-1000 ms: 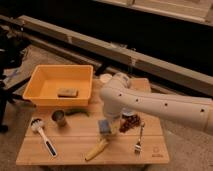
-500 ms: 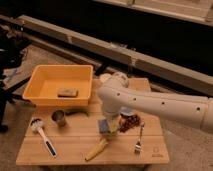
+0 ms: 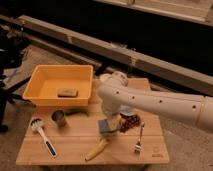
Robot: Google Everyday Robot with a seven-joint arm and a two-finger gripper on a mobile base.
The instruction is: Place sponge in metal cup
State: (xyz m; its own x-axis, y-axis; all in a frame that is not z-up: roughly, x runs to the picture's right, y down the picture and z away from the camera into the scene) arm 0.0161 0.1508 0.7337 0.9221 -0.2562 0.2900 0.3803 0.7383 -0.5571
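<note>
Sponge: the blue-grey sponge (image 3: 104, 125) sits mid-bench, a little nearer the front edge, right under the wrist. This looks like the pick-up spot.
Gripper: the gripper (image 3: 112, 123) points down onto the sponge, with the white arm (image 3: 155, 103) reaching in over the right edge. It is set for a top grasp, but I cannot tell whether it is spread or closed on the pad.
Metal cup: the metal cup (image 3: 59, 118) stands upright with its mouth up, toward the left edge and just in front of the yellow bin (image 3: 40, 75). It is well apart from the sponge, so a carry to the left is needed.
Fit: the pad looks about as wide as the cup mouth, so it probably has to go in edge-on or squeezed.
Neighbours: the dish brush (image 3: 39, 127) lies left of the cup. The banana (image 3: 96, 149) lies by the front edge just below the sponge. Dark grapes (image 3: 131, 121) and a fork (image 3: 139, 137) lie to the right, close enough to get nudged.
Bin: it sits at the back-left corner and holds a brownish block (image 3: 67, 92), which is not the target.
</note>
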